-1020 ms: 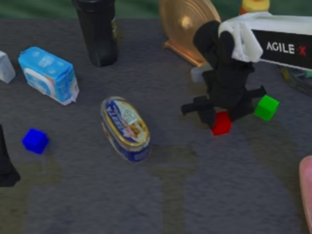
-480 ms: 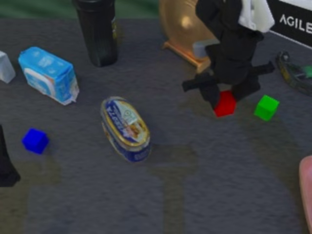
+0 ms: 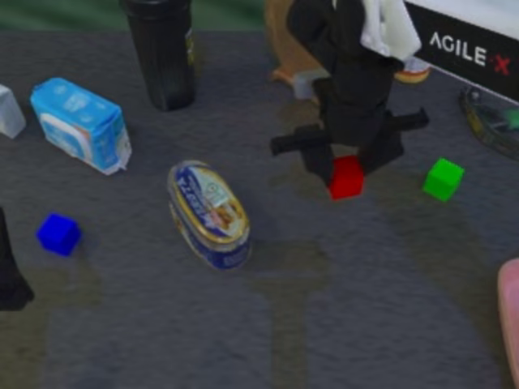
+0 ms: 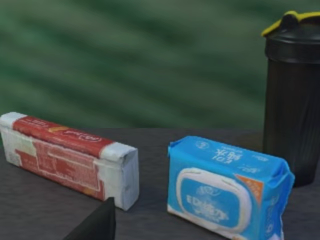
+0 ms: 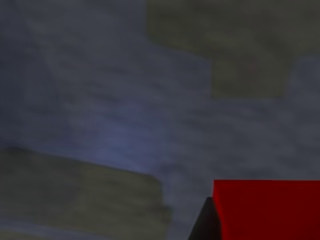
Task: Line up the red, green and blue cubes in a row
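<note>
Our right gripper [image 3: 347, 166], upper centre-right, jaws clamped on small bright red cube [image 3: 346, 177]; small bright green cube [image 3: 443, 179] right; small deep blue cube [image 3: 58, 234] far left. Our left arm parked left edge; jaws cannot tell.

A dark grey table [image 3: 365, 324] with a slightly mottled, cloth-like surface fills nearly the whole view from above. Broad olive-brown patches lie across it, blocky in outline, heaviest along the near edge and toward the near left corner; whether they are shadows or stains cannot be told. Beyond the far edge runs a blurred backdrop [image 4: 125, 55] of deep green with soft, paler horizontal streaks; it shows no windows, no corners and no furniture. The light is even and dim, with no bright spot on the tabletop and no lamp in sight.
</note>
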{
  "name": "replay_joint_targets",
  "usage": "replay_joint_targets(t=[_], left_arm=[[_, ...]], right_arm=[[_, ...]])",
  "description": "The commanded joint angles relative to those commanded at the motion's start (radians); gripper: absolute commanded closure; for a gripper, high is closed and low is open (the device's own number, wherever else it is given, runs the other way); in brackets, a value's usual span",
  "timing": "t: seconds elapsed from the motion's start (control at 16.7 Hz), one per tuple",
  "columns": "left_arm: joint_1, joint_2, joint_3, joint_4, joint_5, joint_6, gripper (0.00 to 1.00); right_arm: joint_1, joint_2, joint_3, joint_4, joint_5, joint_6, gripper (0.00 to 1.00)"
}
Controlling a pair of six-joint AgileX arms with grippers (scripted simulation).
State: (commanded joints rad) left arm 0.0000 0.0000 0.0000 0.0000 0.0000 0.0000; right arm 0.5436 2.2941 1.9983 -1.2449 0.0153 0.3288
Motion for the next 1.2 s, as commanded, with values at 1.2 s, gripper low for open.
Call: replay_joint_targets(t=[1.2], left_arm=[[0.000,0.000,0.000,0.000,0.000,0.000,0.00]], right_arm=[[0.374,0.134,0.239,-0.101,0.015,0.602,1.00]])
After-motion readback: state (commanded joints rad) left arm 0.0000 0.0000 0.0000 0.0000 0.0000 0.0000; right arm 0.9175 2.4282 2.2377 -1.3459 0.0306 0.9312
